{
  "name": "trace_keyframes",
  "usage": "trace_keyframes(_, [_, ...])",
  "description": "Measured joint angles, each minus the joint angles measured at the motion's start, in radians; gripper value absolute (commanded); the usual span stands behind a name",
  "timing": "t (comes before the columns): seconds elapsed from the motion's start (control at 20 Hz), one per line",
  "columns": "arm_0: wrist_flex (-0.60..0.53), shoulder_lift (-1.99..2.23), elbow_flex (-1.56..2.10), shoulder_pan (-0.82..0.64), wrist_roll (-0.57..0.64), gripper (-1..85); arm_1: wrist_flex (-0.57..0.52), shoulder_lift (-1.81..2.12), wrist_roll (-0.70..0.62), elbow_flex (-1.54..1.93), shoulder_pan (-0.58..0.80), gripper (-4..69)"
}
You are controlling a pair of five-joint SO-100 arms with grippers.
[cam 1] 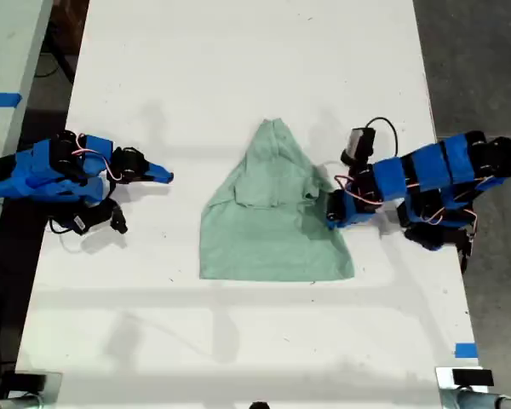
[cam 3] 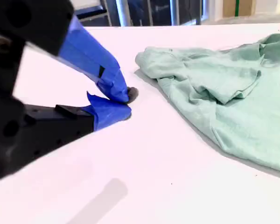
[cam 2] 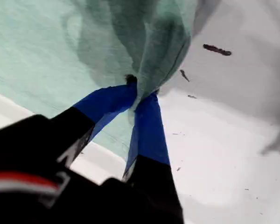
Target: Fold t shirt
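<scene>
Fold in progress: t shirt (cam 1: 272, 226) spread mid-table (cam 1: 238, 68), first gripper (cam 2: 139, 91) clamped on its edge fabric, second gripper (cam 3: 123, 103) beside the shirt, nearly closed, empty; best lifted low, carried across evenly.

The t shirt (cam 1: 272, 217) is soft matt cloth, pale mint, creased and lightly rumpled where it is pinched; the table (cam 1: 238, 68) under it is smooth white with a faint sheen, flecked with small dark specks; my first gripper (cam 2: 141, 97) has matt blue tape over hard black plastic; my second gripper (cam 3: 123, 103) is wrapped the same way.
</scene>
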Motion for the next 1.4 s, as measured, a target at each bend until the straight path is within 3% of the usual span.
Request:
trace_keyframes(0.45, [0.0,0.0,0.0,0.0,0.0,-0.3,0.054,-0.692,-0.224,-0.882,-0.069,1.2])
trace_keyframes(0.6, [0.0,0.0,0.0,0.0,0.0,-0.3,0.067,-0.808,-0.245,-1.011,-0.057,1.5])
trace_keyframes(0.75, [0.0,0.0,0.0,0.0,0.0,-0.3,0.055,-0.831,-0.262,-1.02,-0.012,27.2])
trace_keyframes(0.8, [0.0,0.0,0.0,0.0,0.0,-0.3,0.052,-0.83,-0.265,-1.02,-0.009,32.3])
trace_keyframes(1.0, [0.0,0.0,0.0,0.0,0.0,-0.3,0.055,-0.83,-0.265,-1.02,-0.011,35.6])
trace_keyframes(1.05, [0.0,0.0,0.0,0.0,0.0,-0.3,0.072,-0.83,-0.265,-1.02,-0.011,34.4])
trace_keyframes(1.1, [0.0,0.0,0.0,0.0,0.0,-0.3,0.103,-0.825,-0.261,-1.019,-0.011,28.3])
trace_keyframes(1.2, [0.0,0.0,0.0,0.0,0.0,-0.3,0.204,-0.781,-0.215,-0.988,-0.011,4.6])
trace_keyframes(1.3, [0.0,0.0,0.0,0.0,0.0,-0.3,0.299,-0.657,-0.16,-0.876,-0.011,3.1])
trace_keyframes(1.4, [0.0,0.0,0.0,0.0,0.0,-0.3,0.298,-0.479,-0.14,-0.706,-0.011,1.0])
